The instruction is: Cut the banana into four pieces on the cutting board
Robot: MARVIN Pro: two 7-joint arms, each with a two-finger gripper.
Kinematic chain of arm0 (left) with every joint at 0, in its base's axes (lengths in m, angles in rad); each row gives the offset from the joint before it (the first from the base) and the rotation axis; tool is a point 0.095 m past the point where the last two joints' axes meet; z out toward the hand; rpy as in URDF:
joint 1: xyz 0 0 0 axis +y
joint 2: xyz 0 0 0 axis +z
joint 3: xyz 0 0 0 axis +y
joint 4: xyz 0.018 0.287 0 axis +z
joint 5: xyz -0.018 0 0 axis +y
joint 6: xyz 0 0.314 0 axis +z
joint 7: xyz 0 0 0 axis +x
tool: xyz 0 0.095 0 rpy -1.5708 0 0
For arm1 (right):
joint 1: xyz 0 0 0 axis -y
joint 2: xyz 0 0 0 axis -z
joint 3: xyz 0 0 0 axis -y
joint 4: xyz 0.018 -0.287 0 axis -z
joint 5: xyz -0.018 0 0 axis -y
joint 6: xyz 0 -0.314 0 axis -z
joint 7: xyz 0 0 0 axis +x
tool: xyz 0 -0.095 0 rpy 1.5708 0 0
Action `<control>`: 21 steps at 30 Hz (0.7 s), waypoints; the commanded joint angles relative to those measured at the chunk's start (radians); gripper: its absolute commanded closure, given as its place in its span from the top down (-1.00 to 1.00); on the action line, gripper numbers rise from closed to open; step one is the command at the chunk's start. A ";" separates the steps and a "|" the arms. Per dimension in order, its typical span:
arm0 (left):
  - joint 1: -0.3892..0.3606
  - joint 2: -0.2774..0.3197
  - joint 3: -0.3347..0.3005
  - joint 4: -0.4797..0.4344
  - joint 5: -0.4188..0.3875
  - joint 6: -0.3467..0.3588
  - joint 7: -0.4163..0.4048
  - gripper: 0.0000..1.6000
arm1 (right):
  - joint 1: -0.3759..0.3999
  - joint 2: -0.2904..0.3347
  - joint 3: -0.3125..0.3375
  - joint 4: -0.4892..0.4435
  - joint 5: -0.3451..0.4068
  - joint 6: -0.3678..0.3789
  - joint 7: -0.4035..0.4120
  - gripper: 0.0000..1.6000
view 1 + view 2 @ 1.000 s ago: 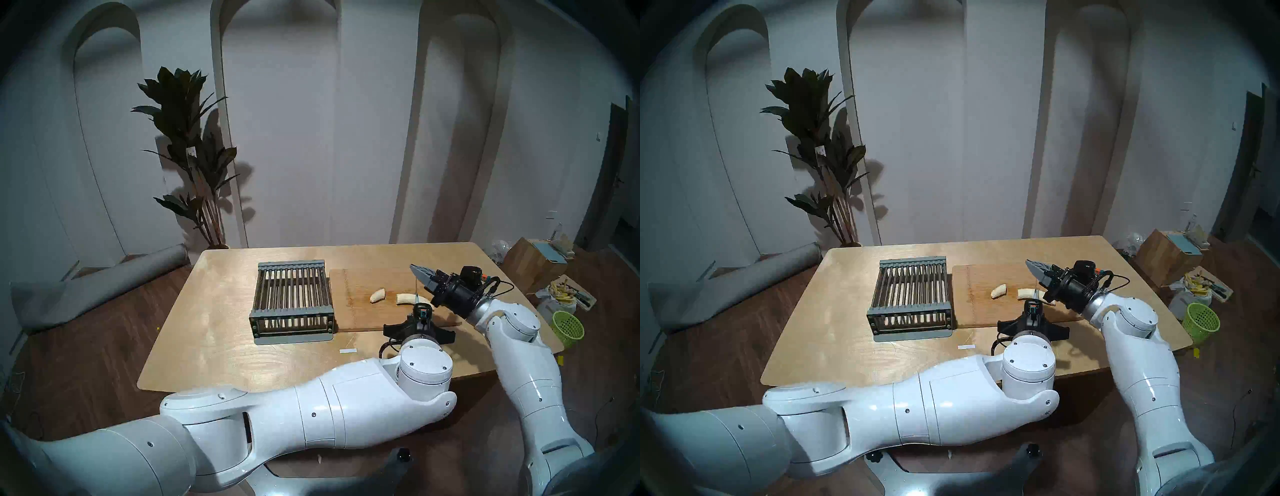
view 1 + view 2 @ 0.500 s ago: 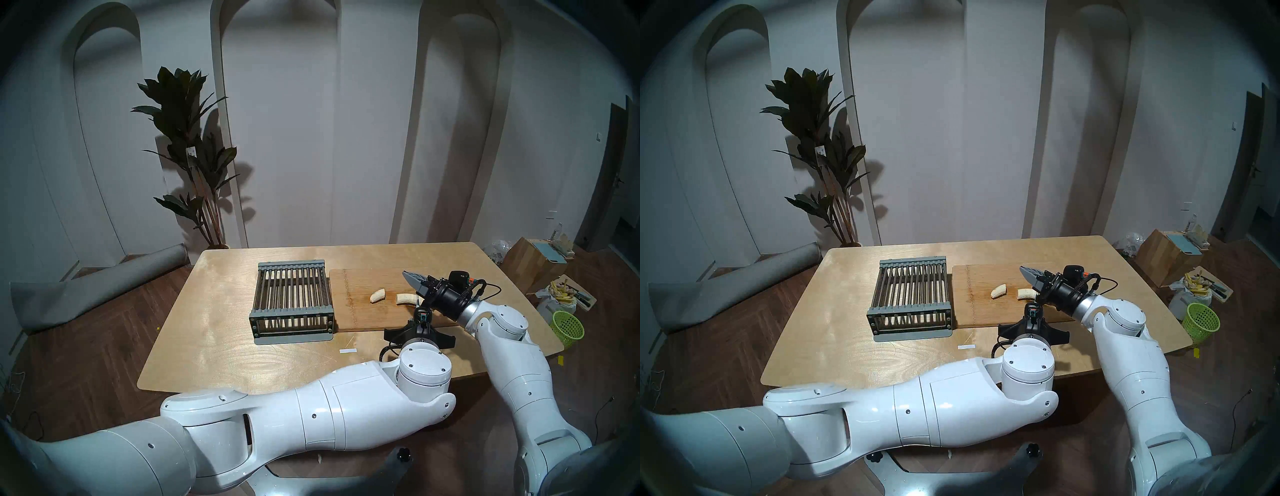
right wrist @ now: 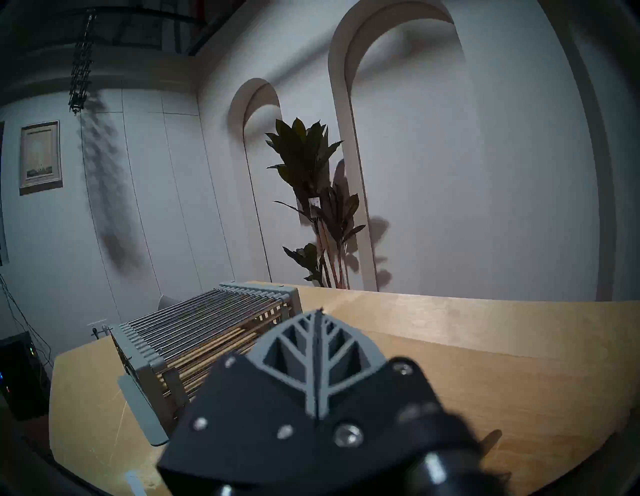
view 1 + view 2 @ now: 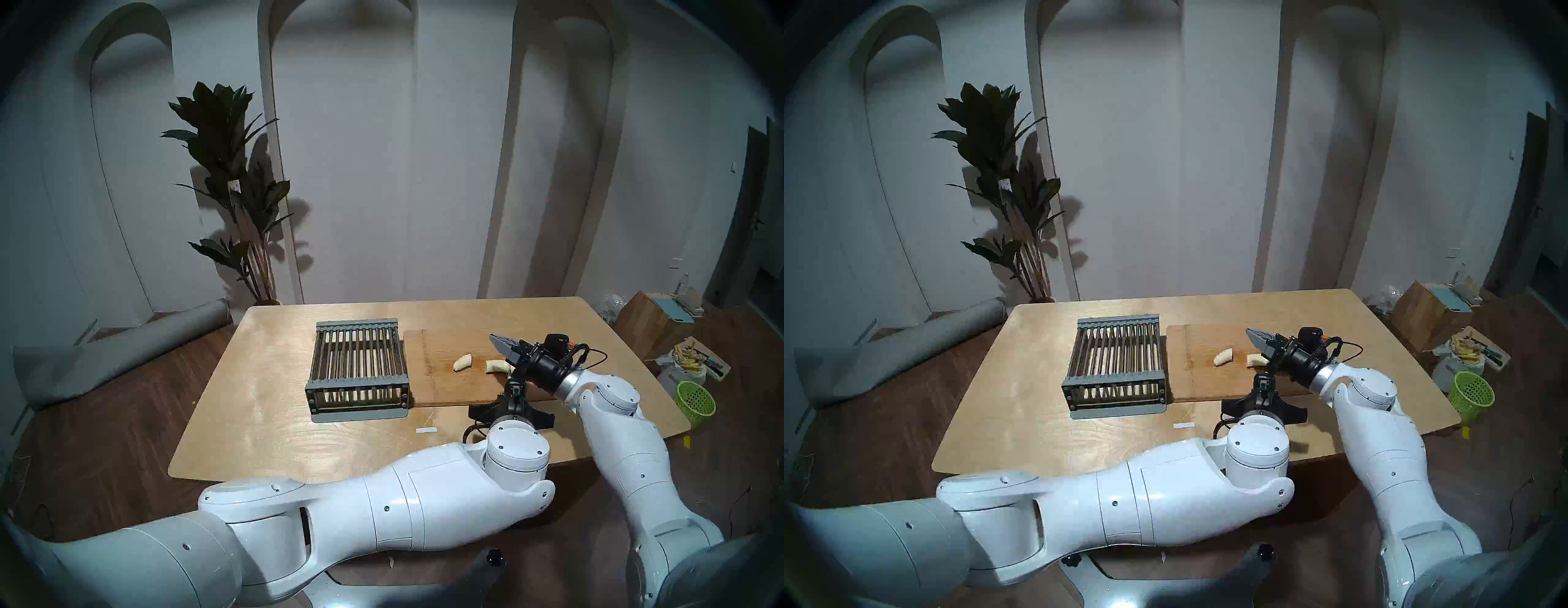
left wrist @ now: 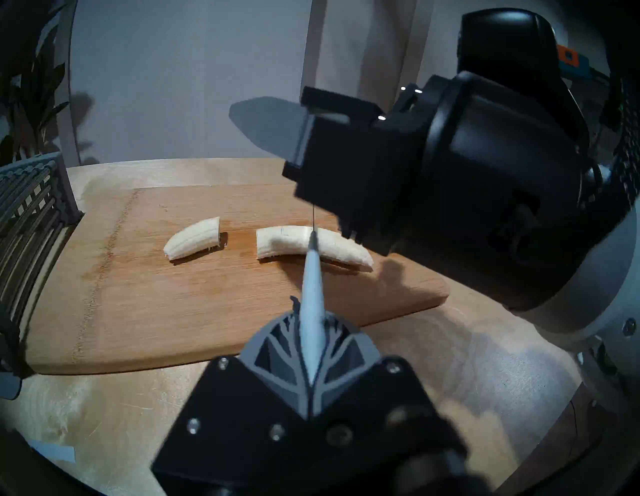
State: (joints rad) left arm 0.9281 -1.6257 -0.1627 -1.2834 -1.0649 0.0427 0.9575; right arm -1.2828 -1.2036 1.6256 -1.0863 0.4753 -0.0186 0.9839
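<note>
Two peeled banana pieces lie on the wooden cutting board [image 4: 441, 390]: a short piece [image 4: 462, 362] [image 5: 194, 237] and, to its right, a longer piece [image 4: 495, 365] [image 5: 280, 240]. My left gripper [image 5: 310, 318] is shut on a knife [image 5: 313, 294] with a pale handle. Its thin blade stands edge-on over the middle of the longer piece; whether it touches is unclear. My right gripper [image 4: 500, 341] [image 3: 317, 311] is shut and empty, hovering low over the right end of the longer piece, fingers pointing left.
A grey slatted rack [image 4: 358, 369] [image 3: 207, 329] stands on the table [image 4: 275, 424] just left of the board. A white strip [image 4: 426, 430] lies near the front edge. On the floor at the right are a green basket [image 4: 695, 401] and boxes.
My right gripper has moved left and down, closer over the longer banana piece. My left gripper with the knife has sunk slightly. The banana pieces have not moved.
</note>
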 commanded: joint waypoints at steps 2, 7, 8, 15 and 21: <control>-0.012 -0.016 -0.008 0.001 0.003 -0.006 -0.003 -1.00 | 0.046 -0.003 -0.005 0.015 -0.004 -0.020 0.003 -1.00; -0.012 -0.014 -0.010 0.005 0.001 -0.005 -0.004 -1.00 | 0.059 -0.002 -0.012 0.030 -0.005 -0.024 0.005 -1.00; -0.012 -0.013 -0.011 0.006 0.001 -0.006 -0.004 -1.00 | 0.062 -0.002 -0.013 0.035 -0.006 -0.025 0.005 -1.00; -0.010 -0.012 -0.013 0.009 -0.001 -0.005 -0.002 -1.00 | 0.090 -0.004 -0.027 0.083 -0.014 -0.034 0.007 -1.00; -0.010 -0.010 -0.015 0.018 -0.003 -0.004 -0.005 -1.00 | 0.109 -0.006 -0.042 0.129 -0.020 -0.043 0.016 -1.00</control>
State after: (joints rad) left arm 0.9298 -1.6260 -0.1687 -1.2647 -1.0679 0.0396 0.9528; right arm -1.2196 -1.2090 1.5905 -0.9782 0.4622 -0.0458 0.9947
